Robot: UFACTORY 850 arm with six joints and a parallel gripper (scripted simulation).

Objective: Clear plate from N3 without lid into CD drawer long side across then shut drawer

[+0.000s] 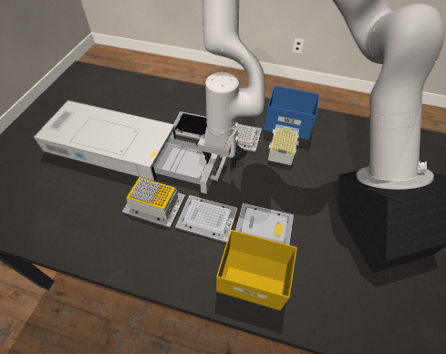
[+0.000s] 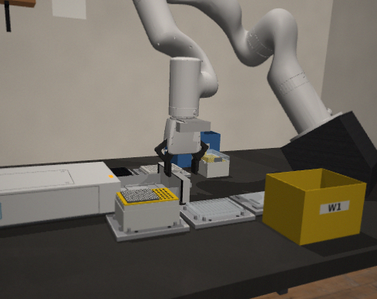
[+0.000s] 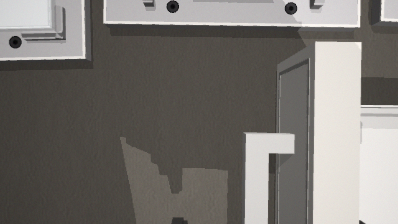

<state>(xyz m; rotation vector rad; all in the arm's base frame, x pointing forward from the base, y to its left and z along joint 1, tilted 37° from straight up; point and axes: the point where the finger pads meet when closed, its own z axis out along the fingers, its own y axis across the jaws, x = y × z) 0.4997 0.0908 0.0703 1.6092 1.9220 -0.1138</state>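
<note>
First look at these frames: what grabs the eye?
The white arm arcing from its black pedestal at right, with the open, empty gripper hanging over the front of the cooler's pulled-out drawer. Next the yellow bin marked W1 at the bench's front and the blue bin at the back.

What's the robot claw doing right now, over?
Claw open, empty, above drawer front. Clear plate in its nest, lidless. Drawer open, lamp lit. Path looks unblocked.

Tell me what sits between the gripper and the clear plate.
In the top view, the drawer's front panel with its handle, then bare dark bench, separates the open, empty gripper from the clear plate.
</note>
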